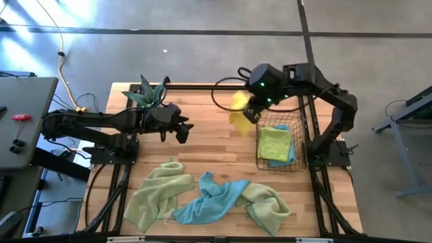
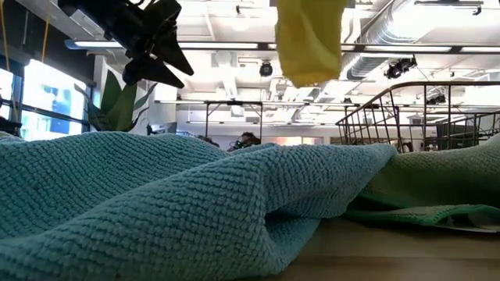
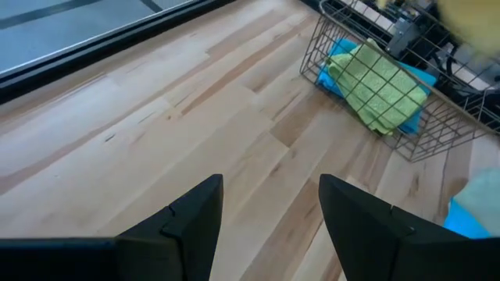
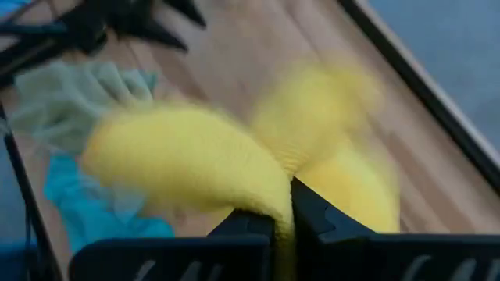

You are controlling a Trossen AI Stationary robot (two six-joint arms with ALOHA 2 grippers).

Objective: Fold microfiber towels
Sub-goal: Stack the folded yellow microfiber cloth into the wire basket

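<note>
My right gripper (image 4: 282, 209) is shut on a yellow microfiber towel (image 1: 239, 113) and holds it high over the table's far middle, left of the copper wire basket (image 1: 295, 162). In the low view the yellow towel (image 2: 309, 39) hangs from the top edge. A folded green towel (image 1: 275, 142) lies on a blue one (image 1: 291, 154) in the basket. Near the front edge lie a pale green towel (image 1: 156, 194), a light blue towel (image 1: 209, 200) and a green towel (image 1: 267, 205), crumpled. My left gripper (image 3: 269, 204) hovers open over bare wood at the table's left. My right gripper pinches a gathered bunch of the yellow towel (image 4: 269, 195) between its two fingers, which slant down from above. The towel is lifted clear of the table and hangs slack below the fingers in loose folds; how many layers are caught cannot be told.
A green potted plant (image 1: 150, 93) stands at the table's far left, just behind my left gripper. Bare wood (image 1: 209, 145) lies between the two arms in the table's middle. The black frame rails (image 1: 202, 86) run along the table's edges.
</note>
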